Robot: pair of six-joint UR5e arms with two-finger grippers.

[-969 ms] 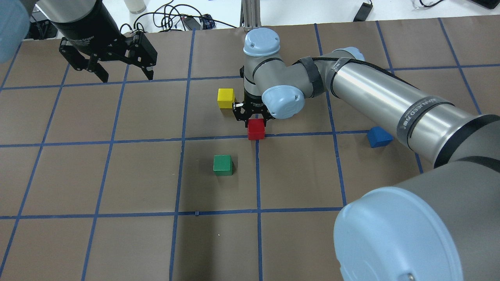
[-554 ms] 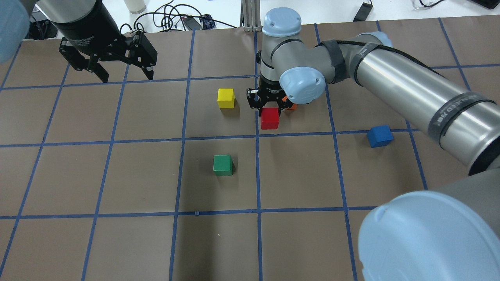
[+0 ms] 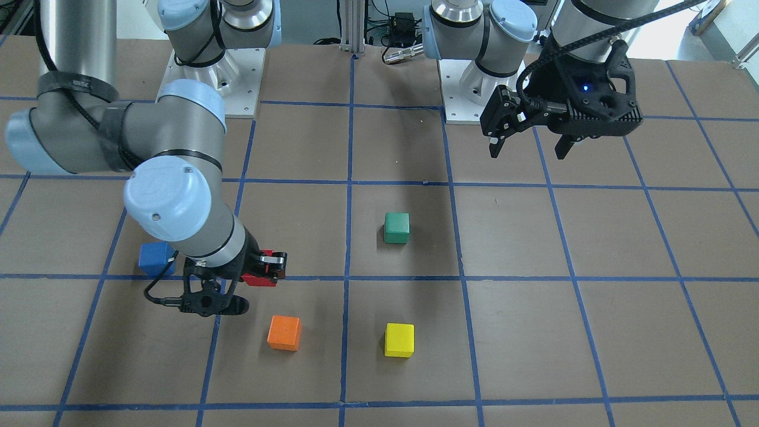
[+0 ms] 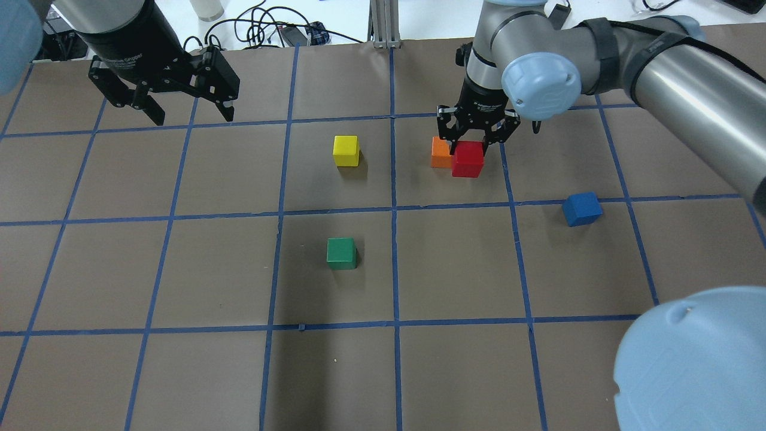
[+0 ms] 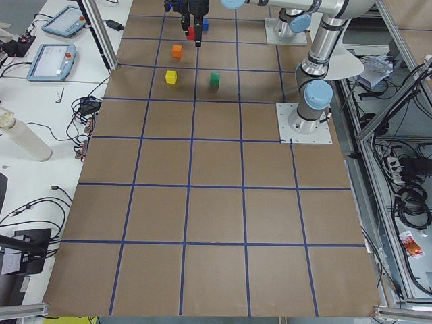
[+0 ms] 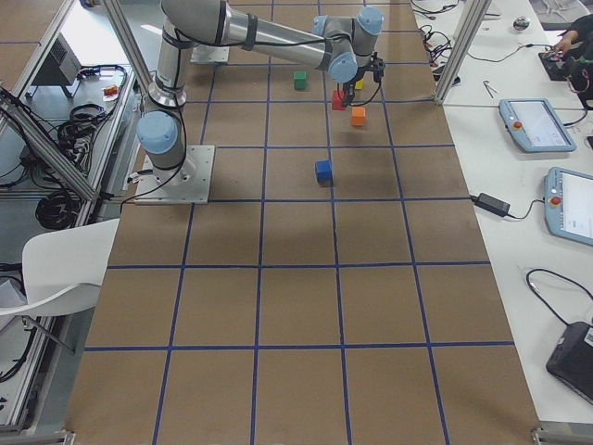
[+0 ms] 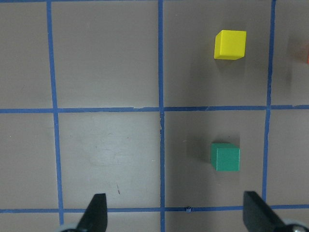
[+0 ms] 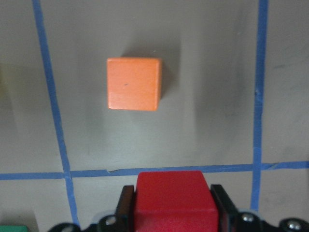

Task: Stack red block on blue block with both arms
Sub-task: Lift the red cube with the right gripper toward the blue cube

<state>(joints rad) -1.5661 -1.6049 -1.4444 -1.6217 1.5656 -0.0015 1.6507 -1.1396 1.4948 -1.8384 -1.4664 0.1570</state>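
My right gripper is shut on the red block and holds it above the table, close to the orange cube. The right wrist view shows the red block clamped between the two black fingers. In the front-facing view the red block is partly hidden by the right wrist. The blue block sits on the table to the right of the held block and nearer the robot; it also shows in the front-facing view. My left gripper is open and empty, high over the far left of the table.
An orange cube lies just left of the held red block and shows above it in the right wrist view. A yellow cube and a green cube lie near the table's middle. Blue tape lines grid the brown table.
My right arm has carried the red block to the right and farther from the robot, from beside the yellow cube to beside the orange cube. The left arm has not moved.
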